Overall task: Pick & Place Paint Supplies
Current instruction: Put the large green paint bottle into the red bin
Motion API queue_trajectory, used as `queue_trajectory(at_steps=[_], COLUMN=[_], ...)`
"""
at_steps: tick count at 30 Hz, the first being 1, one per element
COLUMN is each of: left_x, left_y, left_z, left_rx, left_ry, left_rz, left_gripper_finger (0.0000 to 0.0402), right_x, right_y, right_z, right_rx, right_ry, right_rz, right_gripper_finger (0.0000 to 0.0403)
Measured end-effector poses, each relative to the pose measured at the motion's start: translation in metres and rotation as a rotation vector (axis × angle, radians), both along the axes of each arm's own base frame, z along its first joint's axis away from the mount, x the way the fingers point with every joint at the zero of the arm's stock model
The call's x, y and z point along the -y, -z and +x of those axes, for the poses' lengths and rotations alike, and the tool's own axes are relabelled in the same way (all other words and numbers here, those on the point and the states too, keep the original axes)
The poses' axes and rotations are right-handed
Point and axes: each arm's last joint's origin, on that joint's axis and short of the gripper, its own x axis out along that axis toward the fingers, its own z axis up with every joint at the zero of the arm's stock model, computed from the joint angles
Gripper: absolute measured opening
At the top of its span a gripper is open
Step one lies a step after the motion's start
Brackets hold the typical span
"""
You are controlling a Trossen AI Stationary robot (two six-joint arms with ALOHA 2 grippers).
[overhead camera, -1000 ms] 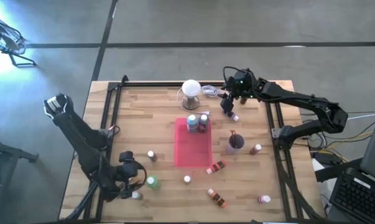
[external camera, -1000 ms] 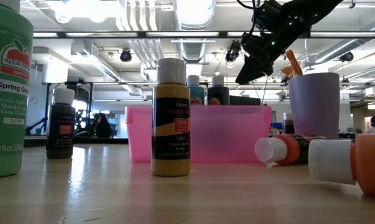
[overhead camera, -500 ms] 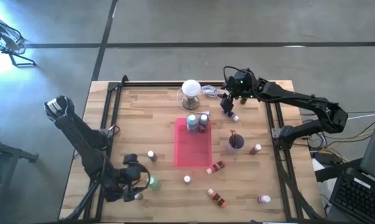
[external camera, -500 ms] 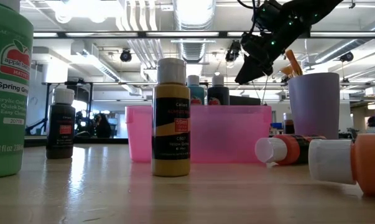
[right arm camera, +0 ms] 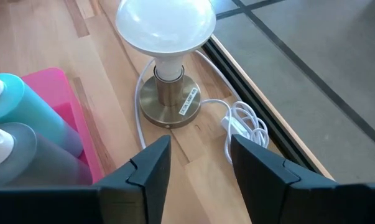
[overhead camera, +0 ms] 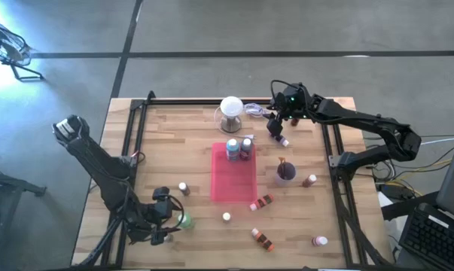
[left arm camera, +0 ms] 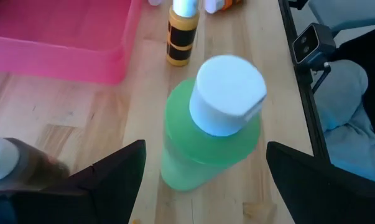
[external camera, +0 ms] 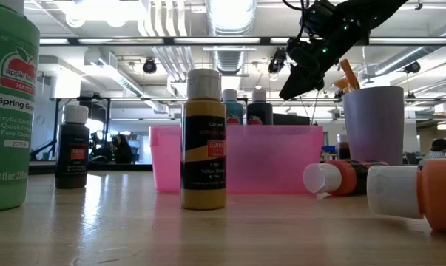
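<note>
A green paint bottle (left arm camera: 209, 134) with a white cap stands upright on its base near the table's front left. My left gripper (left arm camera: 206, 163) is open, with one finger on either side of the bottle and a gap at each; in the high view the gripper (overhead camera: 172, 219) is beside the bottle (overhead camera: 184, 220). My right gripper (right arm camera: 199, 155) hangs open and holds nothing, high over the far right, above a small white-capped bottle (overhead camera: 284, 141). A teal bottle (overhead camera: 232, 148) and a dark one (overhead camera: 246, 147) stand in the pink tray (overhead camera: 234, 184).
A white ball-topped stand (right arm camera: 165, 37) with its coiled cable (right arm camera: 243, 127) is ahead of the right gripper. A purple cup (overhead camera: 285, 173) holds brushes. Small bottles stand or lie around the tray: a yellow one (left arm camera: 182, 34), a brown one (left arm camera: 7, 165), orange ones (external camera: 341, 177).
My left gripper has swung a little toward the table's right, nearing the green bottle, and has turned slightly. The bottle has stayed upright where it was.
</note>
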Motion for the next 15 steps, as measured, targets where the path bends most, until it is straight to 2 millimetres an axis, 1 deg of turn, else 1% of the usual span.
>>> queue_trajectory(at_steps=[7, 15], left_x=[0.0, -0.004], left_y=[-0.015, -0.021], left_z=[0.002, 0.007], left_rx=[0.013, 0.017], left_ry=[0.002, 0.01], left_rz=[0.022, 0.066], left_gripper_finger=[0.0337, 0.0337], right_x=[0.0, 0.0], right_y=[-0.001, 0.0], right_z=[0.0, 0.0], right_rx=[0.005, 0.005], right_ry=[0.0, 0.0], right_rz=[-0.003, -0.004], right_gripper_finger=[0.0147, 0.0133])
